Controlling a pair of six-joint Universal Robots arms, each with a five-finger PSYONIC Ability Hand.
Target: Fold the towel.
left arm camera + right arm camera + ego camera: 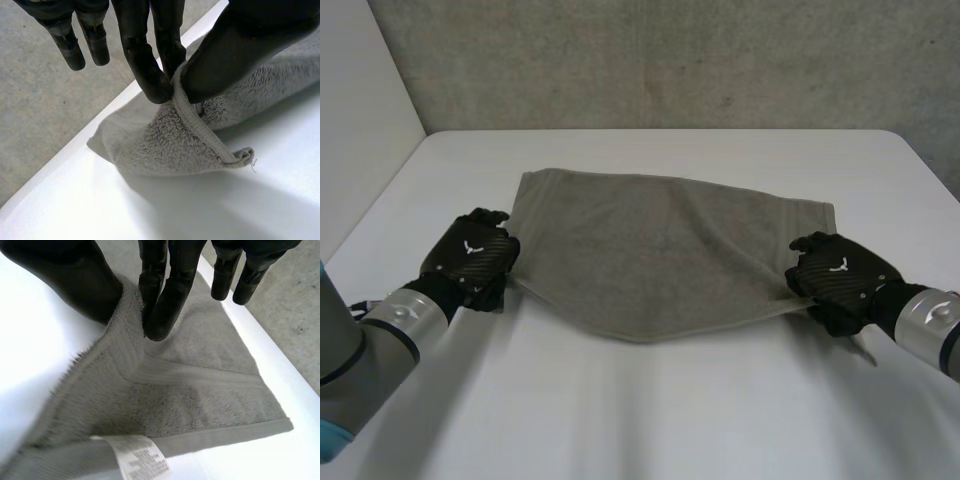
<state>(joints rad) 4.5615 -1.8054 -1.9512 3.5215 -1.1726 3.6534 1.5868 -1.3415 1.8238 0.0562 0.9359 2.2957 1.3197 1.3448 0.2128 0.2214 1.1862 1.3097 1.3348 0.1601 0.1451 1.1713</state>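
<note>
Pinching the near left corner of the grey towel [660,255], the left hand [470,255] clamped the hem between its thumb and two fingers [150,70], while its other fingers hung straight, clear of the cloth. The right hand [840,270] was clamped in the same way on the near right corner, close to a white label [137,457]. The towel lay spread on the white table [640,420], far edge flat, near edge bowing toward the near side between the hands.

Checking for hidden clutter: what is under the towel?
Where the left hand and right hand pinch the towel up at its near corners, only bare table shows beneath. The flat far part hides the rest.
</note>
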